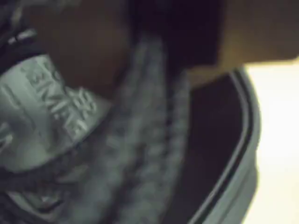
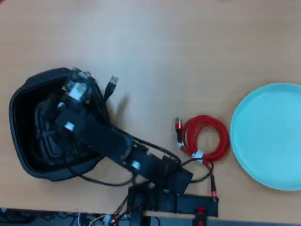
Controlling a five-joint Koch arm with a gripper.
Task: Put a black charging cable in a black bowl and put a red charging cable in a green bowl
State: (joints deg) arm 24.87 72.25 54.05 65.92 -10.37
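In the overhead view the black bowl (image 2: 28, 155) stands at the left of the table, and the arm reaches into it from the bottom edge. My gripper (image 2: 71, 90) is over the bowl's far rim; its jaws are hidden by its own body. One plug end of the black charging cable (image 2: 112, 84) sticks out past the rim to the right. The blurred wrist view is filled by braided cable strands (image 1: 145, 135) with a printed white band, and the bowl's rim (image 1: 243, 140) curves at right. The red charging cable (image 2: 204, 139) lies coiled on the table, left of the green bowl (image 2: 268, 136).
The arm's base and loose black wires (image 2: 164, 188) sit at the table's bottom edge between the two bowls. Bare wooden tabletop (image 2: 178, 52) spreads across the upper part of the overhead view.
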